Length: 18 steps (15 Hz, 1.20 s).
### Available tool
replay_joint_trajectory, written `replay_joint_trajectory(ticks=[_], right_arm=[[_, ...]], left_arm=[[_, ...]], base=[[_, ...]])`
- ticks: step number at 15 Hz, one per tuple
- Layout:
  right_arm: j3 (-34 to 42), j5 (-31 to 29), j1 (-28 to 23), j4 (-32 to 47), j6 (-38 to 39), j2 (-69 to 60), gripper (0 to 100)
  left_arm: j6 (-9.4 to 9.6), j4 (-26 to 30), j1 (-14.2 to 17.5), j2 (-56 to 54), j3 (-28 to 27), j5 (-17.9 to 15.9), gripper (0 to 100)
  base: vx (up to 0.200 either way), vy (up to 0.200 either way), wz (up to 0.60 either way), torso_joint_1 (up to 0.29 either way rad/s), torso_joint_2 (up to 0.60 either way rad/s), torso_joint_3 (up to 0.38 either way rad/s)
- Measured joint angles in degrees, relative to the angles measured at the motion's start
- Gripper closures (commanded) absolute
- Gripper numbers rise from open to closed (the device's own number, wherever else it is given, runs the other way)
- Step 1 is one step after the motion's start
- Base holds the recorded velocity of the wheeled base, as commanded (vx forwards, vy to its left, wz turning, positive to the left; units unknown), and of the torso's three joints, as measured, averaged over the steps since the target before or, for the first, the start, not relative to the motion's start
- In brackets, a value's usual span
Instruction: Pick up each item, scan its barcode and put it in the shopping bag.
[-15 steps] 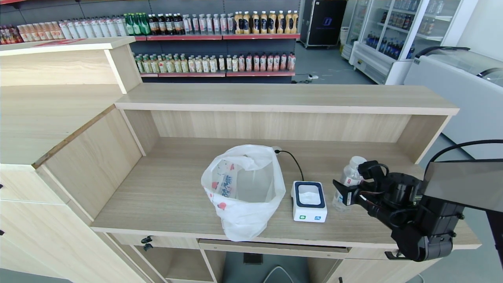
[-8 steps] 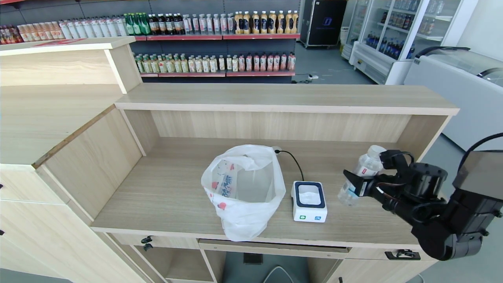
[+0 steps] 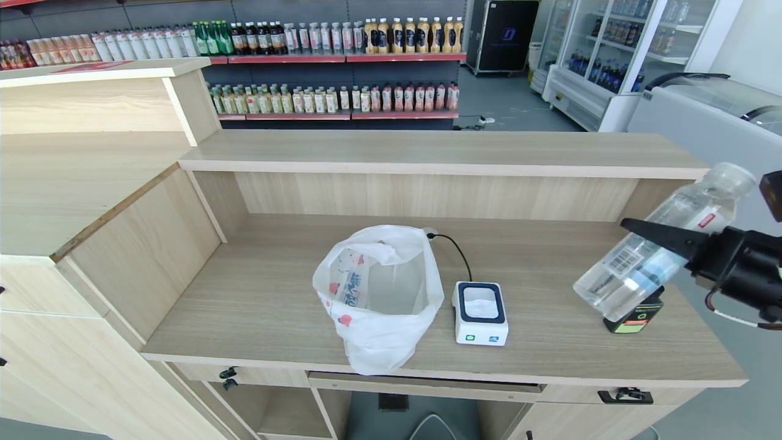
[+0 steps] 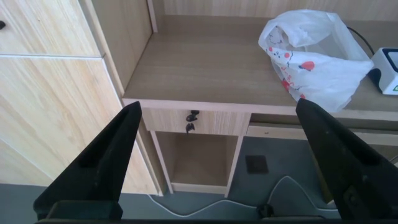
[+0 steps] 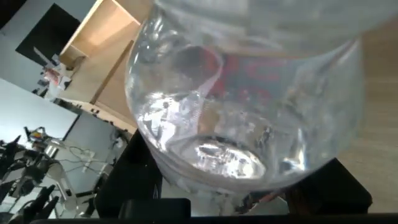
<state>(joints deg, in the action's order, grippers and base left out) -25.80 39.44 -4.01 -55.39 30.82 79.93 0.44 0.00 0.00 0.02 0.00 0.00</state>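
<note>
— How is the water bottle (image 3: 617, 275) expected to handle, and where should it be taken?

— It is pinched across its body by the right claw (image 3: 660, 260) and held tilted above the counter (image 3: 550, 351), cap end higher. Being thin clear plastic that appears filled, it is judged fairly heavy, smooth and easily dented. A mid-body hold is favoured, with the barcode label (image 3: 623, 263) left uncovered.

— And the left claw (image 4: 217, 168)?

— It is spread wide with nothing between its fingers, low before the counter's front.

— What can be counted?

— One bottle, in the right claw. One small dark item (image 3: 635, 316) is just beneath that claw. One scanner (image 3: 481, 311) lies lower and to its left. One shopping bag (image 3: 379, 299) stands to the left of the scanner.
</note>
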Motion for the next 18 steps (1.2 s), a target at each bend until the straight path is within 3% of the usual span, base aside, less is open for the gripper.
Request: replay_joint_trajectory(ticks=[2,4,13,18], right_arm=[[-0.30,5.89,-0.37,4.16,5.32,-8.05,100],[-1.57,8.07,2.78,5.67,10.15,-13.57,100],[-5.75,8.90,20.08,5.94,17.48,-20.02,100],[-5.77,11.89,23.95,5.41,20.93,-20.92,100]], left_arm=[[0.00,0.00,0.00,0.00,0.00,0.00,0],[0.00,0.00,0.00,0.00,0.00,0.00,0],[0.00,0.00,0.00,0.00,0.00,0.00,0],[0.00,0.00,0.00,0.00,0.00,0.00,0]], base=[[0.000,0.000,0.00,0.000,0.00,0.000],[0.000,0.000,0.00,0.000,0.00,0.000],[0.000,0.000,0.00,0.000,0.00,0.000],[0.000,0.000,0.00,0.000,0.00,0.000]])
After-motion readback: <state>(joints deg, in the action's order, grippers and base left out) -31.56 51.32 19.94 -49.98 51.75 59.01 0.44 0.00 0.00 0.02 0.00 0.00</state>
